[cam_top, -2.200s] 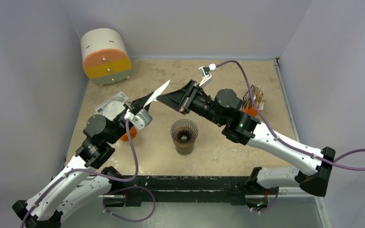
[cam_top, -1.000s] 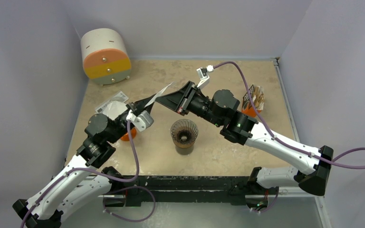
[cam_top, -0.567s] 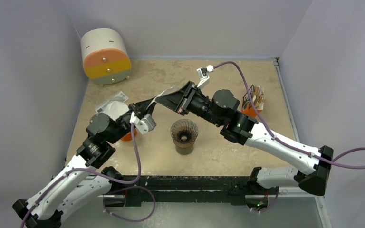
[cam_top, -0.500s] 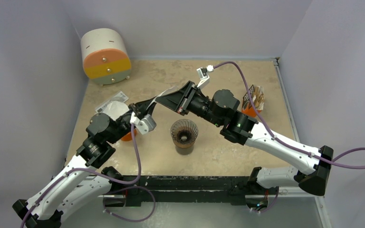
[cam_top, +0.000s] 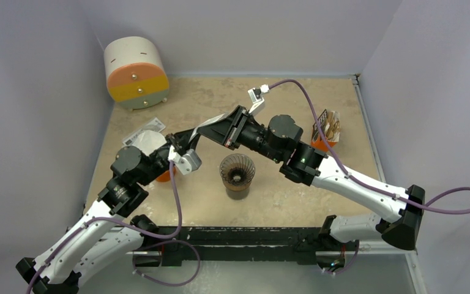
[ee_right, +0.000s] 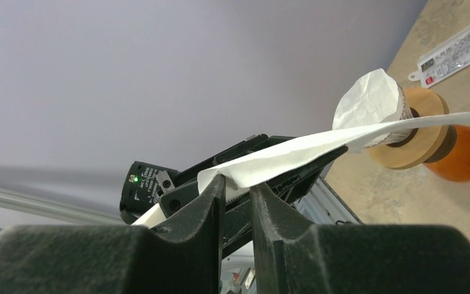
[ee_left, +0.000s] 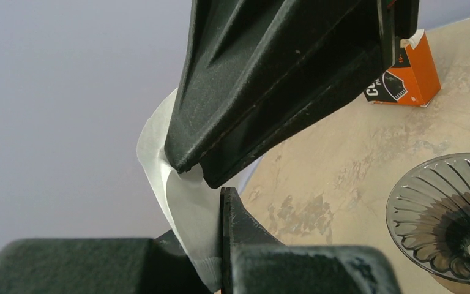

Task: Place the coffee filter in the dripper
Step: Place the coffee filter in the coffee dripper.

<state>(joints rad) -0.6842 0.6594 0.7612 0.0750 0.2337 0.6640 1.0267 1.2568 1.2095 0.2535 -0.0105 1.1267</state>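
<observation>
The white paper coffee filter (cam_top: 211, 124) hangs in the air above the table's middle left, pinched at its ribbed edge by my left gripper (cam_top: 180, 138), which is shut on it. In the left wrist view the coffee filter (ee_left: 180, 208) curls up against the right arm's black fingers (ee_left: 269, 92). My right gripper (ee_right: 237, 182) is open, a narrow gap between its tips, and the coffee filter (ee_right: 294, 156) lies across them. The dark ribbed glass dripper (cam_top: 237, 170) stands in front of both grippers with nothing in it; the left wrist view shows the dripper (ee_left: 450, 214) at lower right.
A white, orange and yellow cylinder (cam_top: 136, 72) lies at the back left. An orange box (cam_top: 327, 128) stands at the right. A stack of filters on an orange holder (ee_right: 373, 107) and a flat plastic packet (cam_top: 144, 130) sit beside the left arm.
My right gripper is still at the filter's free end. The filter, earlier sticking out up and to the right, now bends against the right fingers. The left grip is unchanged.
</observation>
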